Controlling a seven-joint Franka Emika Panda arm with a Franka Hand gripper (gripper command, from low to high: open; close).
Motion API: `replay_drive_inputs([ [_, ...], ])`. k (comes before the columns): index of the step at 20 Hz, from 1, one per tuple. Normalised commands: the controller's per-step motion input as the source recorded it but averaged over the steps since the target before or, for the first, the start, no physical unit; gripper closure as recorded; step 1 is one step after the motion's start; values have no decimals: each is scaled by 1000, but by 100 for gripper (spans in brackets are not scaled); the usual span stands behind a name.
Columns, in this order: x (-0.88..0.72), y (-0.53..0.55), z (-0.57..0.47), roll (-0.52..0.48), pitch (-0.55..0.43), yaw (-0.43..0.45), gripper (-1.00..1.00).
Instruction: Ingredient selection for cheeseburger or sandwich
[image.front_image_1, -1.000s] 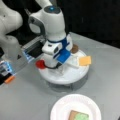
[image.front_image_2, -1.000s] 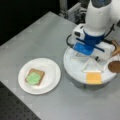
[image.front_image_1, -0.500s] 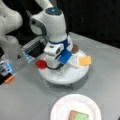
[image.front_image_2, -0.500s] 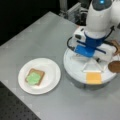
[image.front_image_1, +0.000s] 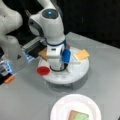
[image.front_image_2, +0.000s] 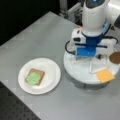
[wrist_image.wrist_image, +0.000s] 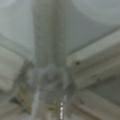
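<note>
**Tool low over the round tray, sandwich partly built on the plate**

The tool (image.front_image_1: 58, 67) is down at the middle of the white round tray (image.front_image_1: 80, 72), its tip hidden behind the arm's white and blue wrist in both front views, so I cannot tell how far it is open or whether it has hold of anything. The wrist view shows only blurred white dividers meeting at a hub, very close to the camera.

On the tray around the tool lie loose pieces: a red tomato disc (image.front_image_1: 43, 71) at the edge toward a front view's left, a yellow cheese square (image.front_image_1: 82, 54) at the far right edge, and a brown toast piece (image.front_image_1: 43, 53) partly behind the wrist. In a front view a brown round patty (image.front_image_2: 115, 57) sits at the tray's right rim, with the cheese just below it.

The sandwich (image.front_image_2: 35, 77) so far is one brown toast square with a green lettuce piece on top, lying on a white plate (image.front_image_2: 51, 75) on the grey worktop (image.front_image_2: 37, 37), well apart from the tray.
</note>
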Motion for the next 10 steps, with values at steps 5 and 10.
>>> replay_drive_inputs([
  [5,8,-154,77,12,80,398,-100],
  [10,74,-163,66,-1,73,308,-100],
])
